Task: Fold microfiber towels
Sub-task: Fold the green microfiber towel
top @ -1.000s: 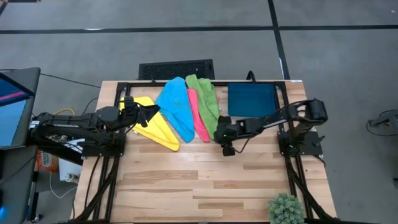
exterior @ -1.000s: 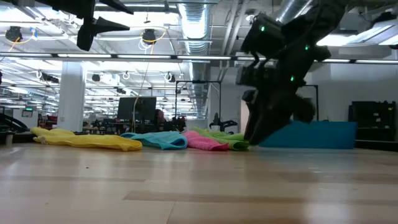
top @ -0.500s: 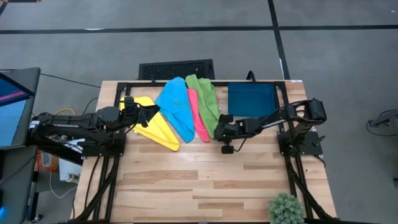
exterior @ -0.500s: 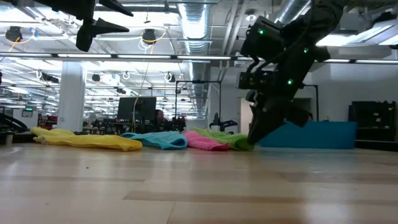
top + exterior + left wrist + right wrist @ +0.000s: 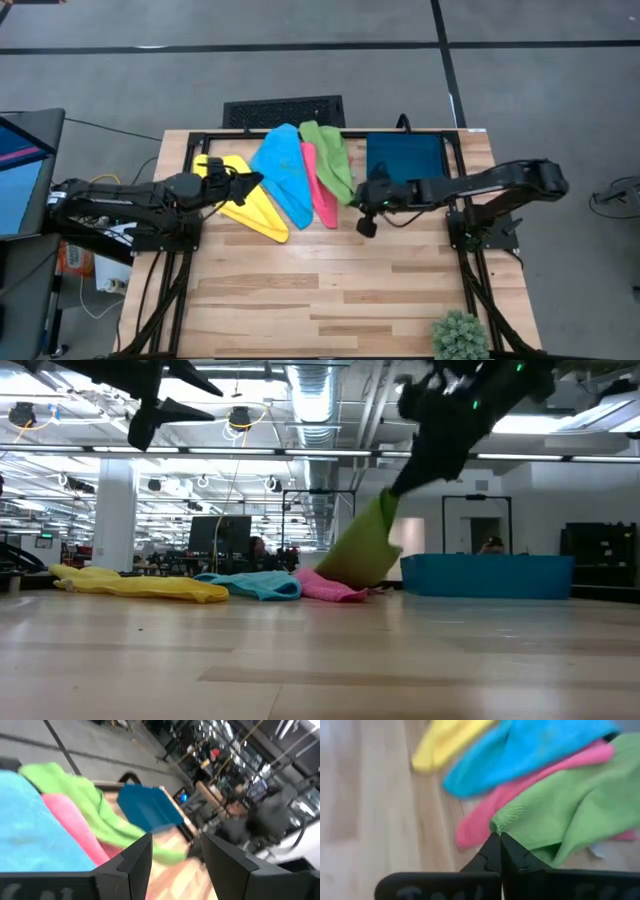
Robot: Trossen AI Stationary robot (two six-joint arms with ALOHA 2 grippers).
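Four microfiber towels lie side by side at the table's far edge: yellow [image 5: 248,207], sky-blue [image 5: 283,175], pink [image 5: 320,195] and green [image 5: 328,158]. My right gripper [image 5: 362,203] is shut on the green towel's near end, and in the low view it is raised above the table [image 5: 393,488]. The green towel [image 5: 365,548] slopes down from it to the pile. My left gripper [image 5: 252,181] hovers open, high over the yellow towel [image 5: 140,586], and touches nothing. My right gripper pinches the green towel's near corner [image 5: 500,823] between its two fingertips. The fingers slant down from the table's right side. That corner is lifted clear, and the cloth [image 5: 372,530] hangs below the fingers. Its far part [image 5: 318,135] still lies on the table beside the pink towel.
A dark blue tray [image 5: 405,158] stands at the far right, just behind my right gripper. A small green plant [image 5: 460,335] sits at the near right corner. Bare wood [image 5: 330,290] covers the near half of the table.
My right gripper has risen from the table, turning as it rose. It has drawn the green towel's near corner up with it. The towel's far part has stayed on the table.
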